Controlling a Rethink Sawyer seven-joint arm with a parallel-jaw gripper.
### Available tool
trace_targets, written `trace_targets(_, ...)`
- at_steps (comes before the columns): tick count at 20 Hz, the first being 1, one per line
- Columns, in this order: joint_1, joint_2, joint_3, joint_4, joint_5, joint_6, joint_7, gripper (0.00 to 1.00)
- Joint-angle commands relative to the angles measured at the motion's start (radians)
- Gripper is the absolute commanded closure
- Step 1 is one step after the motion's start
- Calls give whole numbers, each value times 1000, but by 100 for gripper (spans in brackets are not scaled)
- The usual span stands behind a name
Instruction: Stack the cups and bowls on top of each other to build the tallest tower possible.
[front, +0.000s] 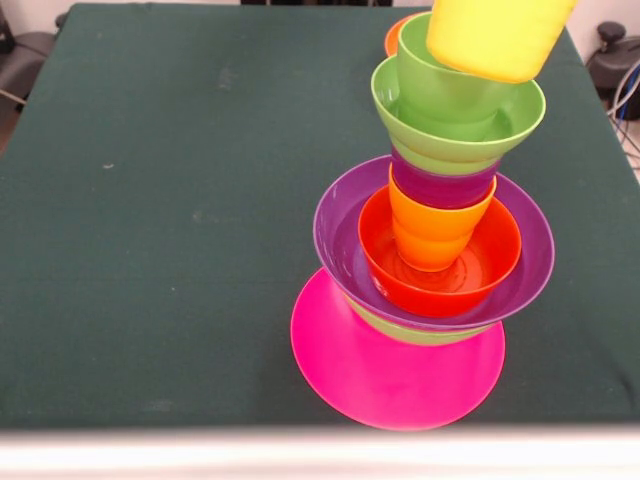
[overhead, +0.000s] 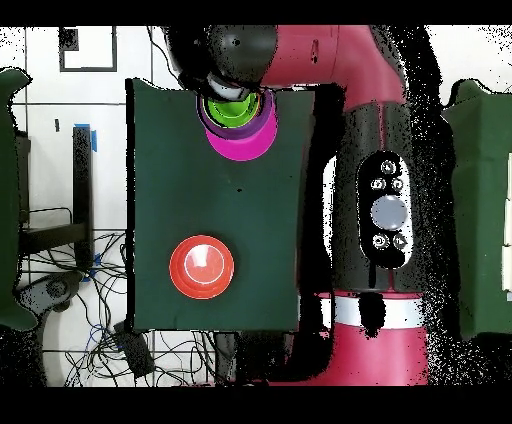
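Pink comes first from where I sit: the large pink plate (front: 395, 375) lies flat on the dark green table (front: 150, 220), close to the near edge, as the wide base of the tower (front: 440, 200). On it I see a sliver of a light green bowl (front: 420, 335), and on that the wide purple bowl (front: 335, 235), mouth up. Inside the purple one sits an orange-red bowl (front: 480, 265), also mouth up, with the orange cup (front: 435, 235) standing upright in its middle. A purple cup (front: 445, 185) rests on the orange cup, then a green bowl (front: 520, 120) with the light green cup (front: 425, 75) nested in it. At the very top the yellow cup (front: 495, 35) tilts across the green cup's rim — its upper part runs out of the picture. The whole column leans to the right as I look at it.

Behind the column an orange edge (front: 392, 38) peeks out on the table; from above it is a second orange-red bowl (overhead: 202, 267), lying well apart from the tower.

In the overhead view the red and black arm (overhead: 340, 55) reaches over the tower — its dark end (overhead: 235, 60) covers the top, and the gripper is commanded closed.
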Motion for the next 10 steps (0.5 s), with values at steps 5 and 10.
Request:
trace_targets(5, -35, 30, 13, 103, 15, 91, -130, 100)
trace_targets(10, -43, 26, 16, 118, 23, 87, -148, 100)
